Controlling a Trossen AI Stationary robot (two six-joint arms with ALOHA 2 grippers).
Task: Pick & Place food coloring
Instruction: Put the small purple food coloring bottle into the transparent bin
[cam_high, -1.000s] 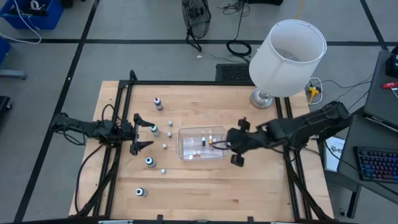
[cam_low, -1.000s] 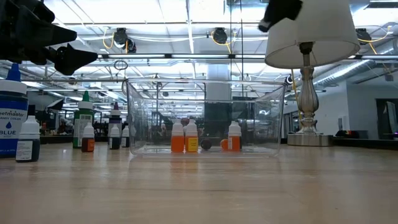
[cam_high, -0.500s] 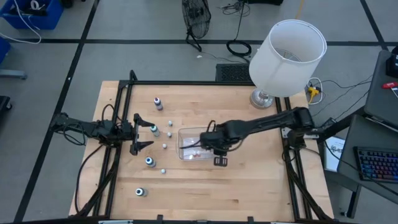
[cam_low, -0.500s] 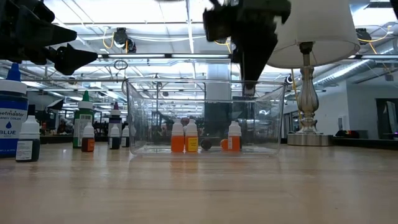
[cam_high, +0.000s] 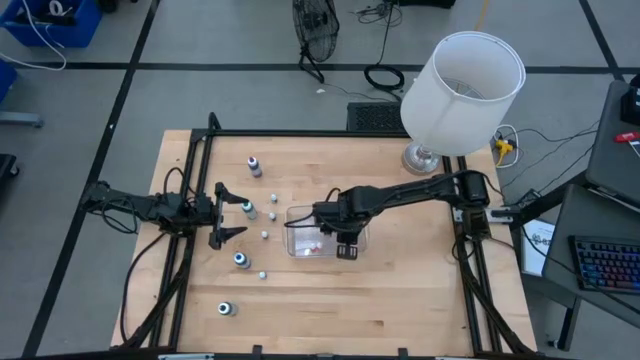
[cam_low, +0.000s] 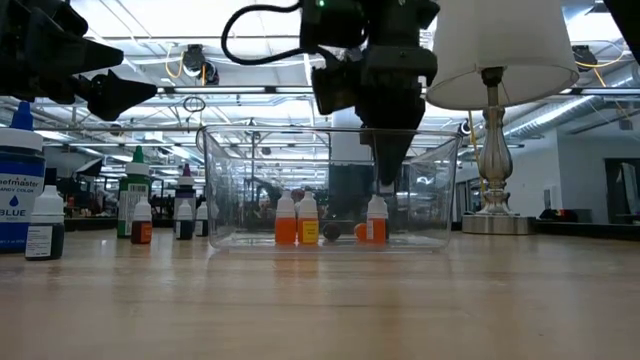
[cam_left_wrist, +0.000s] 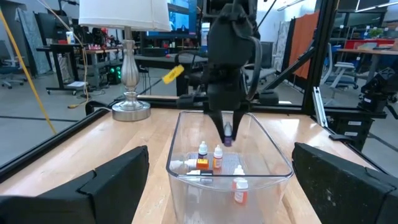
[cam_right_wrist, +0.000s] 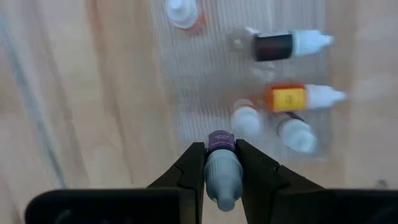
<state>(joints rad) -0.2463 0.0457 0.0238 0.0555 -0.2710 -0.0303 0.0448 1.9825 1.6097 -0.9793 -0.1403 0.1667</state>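
Holding: right pincer (cam_right_wrist: 221, 163) clamped on a purple-labelled food coloring bottle (cam_right_wrist: 221, 163) over the clear tub (cam_high: 296, 214) | handling: you likely have a light, stiff, slick bottle; grip mid-body | left pincer (cam_high: 226, 215) spread apart beside loose bottles (cam_high: 242, 260) on the surface (cam_high: 400, 300)

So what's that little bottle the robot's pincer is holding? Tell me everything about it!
It is a tiny bottle with a grey-looking body, a purple label band and a pale cap. The right pincer squeezes it from both sides, one dark finger on each side. It hangs in the air, pointing down into the clear tub, touching nothing but the pincer. Below it, on the tub's floor, other little bottles stand or lie, some orange, one dark. What is inside the held bottle cannot be told.
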